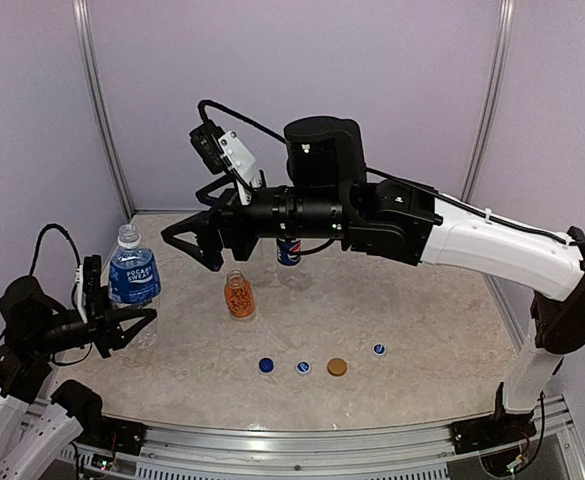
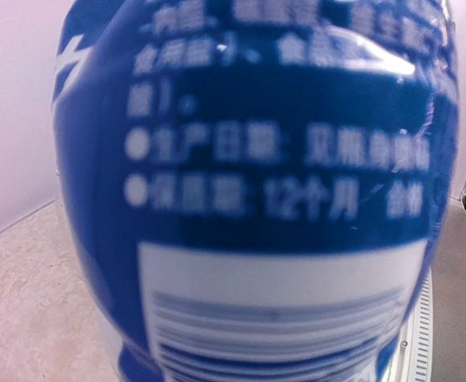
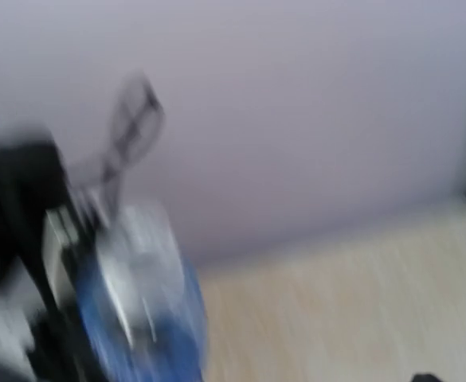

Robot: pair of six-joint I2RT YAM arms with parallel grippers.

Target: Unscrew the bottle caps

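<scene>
Left gripper: its fingers are pressing together on the lower body of the Pocari Sweat bottle, which is held upright in the air over the left side of the table.
Right gripper: its fingers are standing wide apart in the air above the table, holding and touching nothing, pointing toward the left.
Left wrist view: the bottle's blue label is filling almost the whole frame, out of focus. The gripper's own fingers are not showing.
Right wrist view: everything is smearing with motion. A blue-labelled bottle and a dark shape beside it are just making themselves out. I cannot tell the fingers here.
Partly hidden: the Pepsi bottle is standing behind the right arm, with only its label band showing.
Bottles counted: three are showing in the top view. The short orange bottle is standing near mid-table, well apart from both grippers.
Caps counted: four are lying loose in a rough row near the front: a blue cap, a blue-and-white cap, a brown cap and a pale cap.
</scene>
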